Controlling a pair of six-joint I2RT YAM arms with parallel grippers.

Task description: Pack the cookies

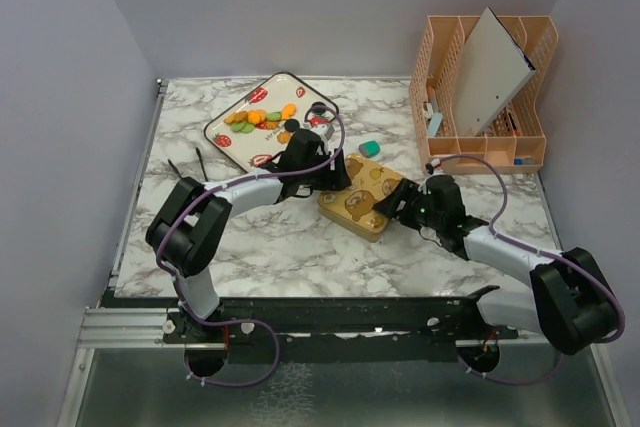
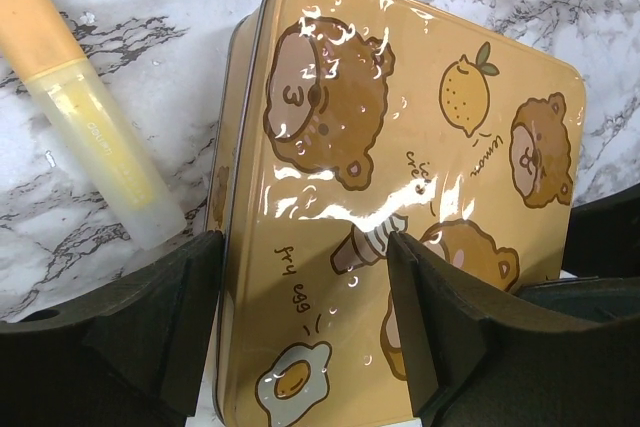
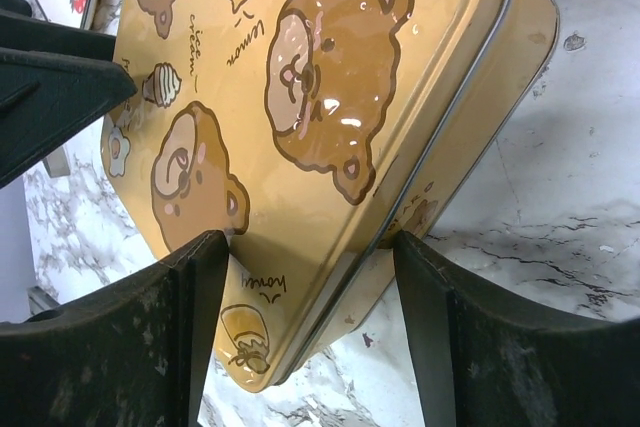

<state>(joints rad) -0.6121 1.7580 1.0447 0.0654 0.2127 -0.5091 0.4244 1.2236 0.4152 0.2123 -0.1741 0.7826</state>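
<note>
Left gripper and right gripper were spread astride the bear-print tin; any grip could not be told. Cookies, judged light and brittle, were heaped on the tray by the far edge of the desk, best pinched by their rims.

Lab booth: grey walls, marble-print tabletop

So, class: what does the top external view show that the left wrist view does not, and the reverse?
Only the top external: the white strawberry-print tray holding small round coloured cookies, and the peach plastic organiser. Only the left wrist: a translucent yellow tube with an orange cap. Both: the golden bear-print metal tin.
</note>
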